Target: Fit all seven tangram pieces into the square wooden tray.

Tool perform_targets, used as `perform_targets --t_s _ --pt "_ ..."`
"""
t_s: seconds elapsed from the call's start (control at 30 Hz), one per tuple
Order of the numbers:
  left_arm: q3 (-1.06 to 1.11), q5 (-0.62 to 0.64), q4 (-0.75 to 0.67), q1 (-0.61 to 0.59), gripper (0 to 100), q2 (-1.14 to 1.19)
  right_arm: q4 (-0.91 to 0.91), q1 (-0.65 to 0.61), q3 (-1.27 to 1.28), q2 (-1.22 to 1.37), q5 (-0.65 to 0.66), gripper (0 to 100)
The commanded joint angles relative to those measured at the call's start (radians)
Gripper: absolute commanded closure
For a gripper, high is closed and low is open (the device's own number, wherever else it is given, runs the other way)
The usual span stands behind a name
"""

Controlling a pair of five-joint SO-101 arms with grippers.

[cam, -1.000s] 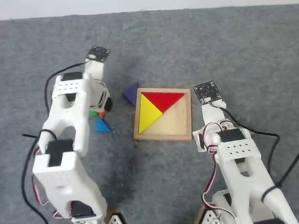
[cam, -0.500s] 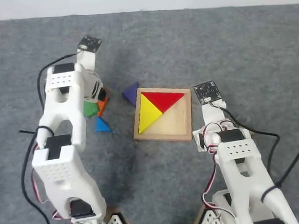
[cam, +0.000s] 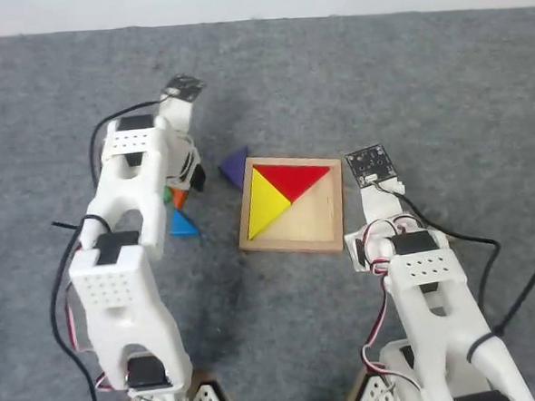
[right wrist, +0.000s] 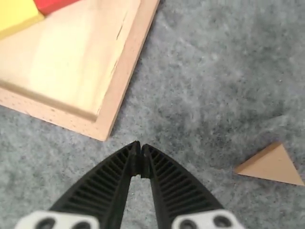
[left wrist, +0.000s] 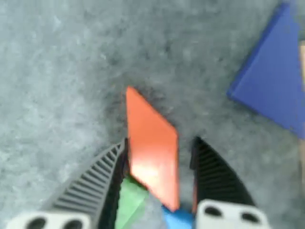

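Observation:
The square wooden tray (cam: pixel 324 226) holds a red triangle (cam: pixel 292 178) and a yellow triangle (cam: pixel 266 205). Left of it lie a dark blue triangle (cam: pixel 235 166), a light blue triangle (cam: pixel 182 224), an orange piece (cam: pixel 178 199) and a green piece (cam: pixel 166 194). My left gripper (left wrist: pixel 159 142) stands open over this cluster, with the orange parallelogram (left wrist: pixel 152 148) between its fingers and a small gap on one side. My right gripper (right wrist: pixel 140 167) is shut on nothing, just off the tray's near right corner (right wrist: pixel 102 129).
A plain wooden triangle (right wrist: pixel 271 164) lies on the grey carpet beside my right gripper. The dark blue triangle (left wrist: pixel 274 90) lies just beyond the left fingers. The carpet stretches open behind and to the right of the tray.
My left arm shifted slightly away from the tray to the left, then came back right over the orange piece. The right arm has not moved.

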Motion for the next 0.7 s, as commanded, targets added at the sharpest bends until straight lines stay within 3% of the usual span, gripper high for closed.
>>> perform_targets --t_s 0.0,0.3,0.67 --pt "-0.028 0.003 -0.009 -0.014 79 -0.012 -0.022 0.012 -0.008 -0.022 -0.011 99.1" --pt "-0.028 -0.064 0.041 -0.006 80 -0.015 -0.022 0.013 -0.008 -0.022 -0.011 99.1" --pt "-0.028 -0.135 0.138 0.009 98 0.005 -0.022 0.013 -0.008 -0.022 -0.011 99.1"
